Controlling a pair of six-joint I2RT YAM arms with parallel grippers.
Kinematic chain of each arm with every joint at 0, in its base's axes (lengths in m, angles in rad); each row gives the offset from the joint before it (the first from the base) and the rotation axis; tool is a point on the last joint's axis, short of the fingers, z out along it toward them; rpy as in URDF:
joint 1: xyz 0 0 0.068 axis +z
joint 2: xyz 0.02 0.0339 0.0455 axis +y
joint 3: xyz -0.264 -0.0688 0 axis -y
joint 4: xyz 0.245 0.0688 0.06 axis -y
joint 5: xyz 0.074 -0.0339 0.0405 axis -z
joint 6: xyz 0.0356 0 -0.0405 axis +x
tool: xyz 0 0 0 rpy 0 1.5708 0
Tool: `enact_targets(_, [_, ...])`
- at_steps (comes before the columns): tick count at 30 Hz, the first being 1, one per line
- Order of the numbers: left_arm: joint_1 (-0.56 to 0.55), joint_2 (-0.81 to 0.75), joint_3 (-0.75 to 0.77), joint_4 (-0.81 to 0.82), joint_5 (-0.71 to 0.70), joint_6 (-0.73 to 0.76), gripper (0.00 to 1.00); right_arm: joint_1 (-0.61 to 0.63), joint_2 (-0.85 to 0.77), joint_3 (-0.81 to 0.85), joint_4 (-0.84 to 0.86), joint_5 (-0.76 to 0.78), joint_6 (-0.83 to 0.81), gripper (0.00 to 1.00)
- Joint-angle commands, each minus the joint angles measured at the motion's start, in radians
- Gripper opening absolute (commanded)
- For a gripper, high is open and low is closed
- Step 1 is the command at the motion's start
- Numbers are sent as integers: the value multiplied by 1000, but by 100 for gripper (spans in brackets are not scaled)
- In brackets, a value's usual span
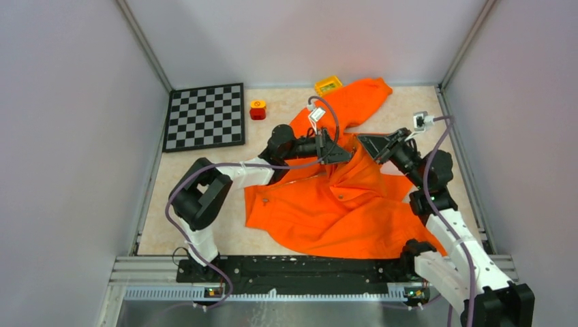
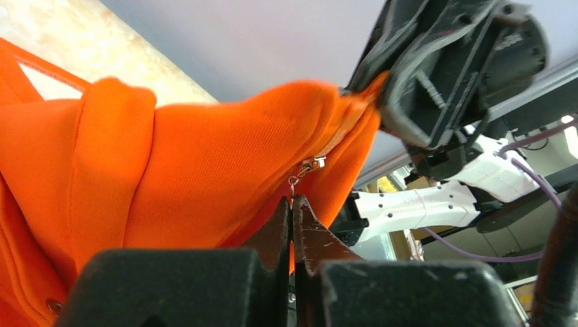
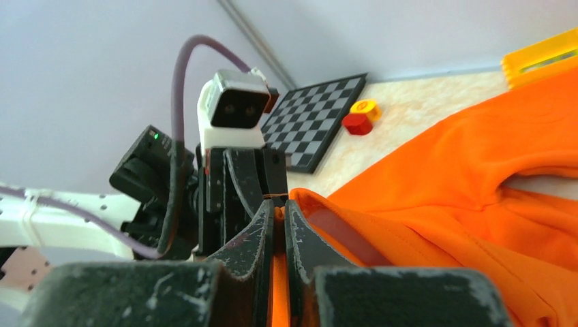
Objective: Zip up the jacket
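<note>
The bright orange jacket [image 1: 334, 197] lies crumpled across the middle of the table, one sleeve reaching to the back. My left gripper [image 1: 343, 153] is shut on the small silver zipper pull [image 2: 295, 182], with the slider [image 2: 312, 165] just above its tips [image 2: 292, 202]. My right gripper [image 1: 364, 144] faces it from the right and is shut on the jacket's front edge [image 3: 278, 259] near the top of the zipper. Between the two grippers the fabric is lifted off the table. The zipper teeth are mostly hidden in the folds.
A black-and-white chessboard [image 1: 206, 116] lies at the back left. A small red and yellow block [image 1: 257, 109] stands beside it. A yellow-framed object [image 1: 328, 85] sits at the back, partly under the sleeve. Grey walls enclose the table on three sides.
</note>
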Motion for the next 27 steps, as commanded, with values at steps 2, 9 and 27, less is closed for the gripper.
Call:
enact_targets(2, [-29, 14, 73, -332, 14, 200, 0, -10, -63, 152, 39, 214, -81, 0])
enact_targets(9, [-24, -72, 18, -588, -59, 416, 0, -30, -102, 209, -106, 388, -215, 0])
enact_targets(27, [100, -364, -142, -1279, -260, 732, 0, -182, -88, 204, -370, 926, -406, 0])
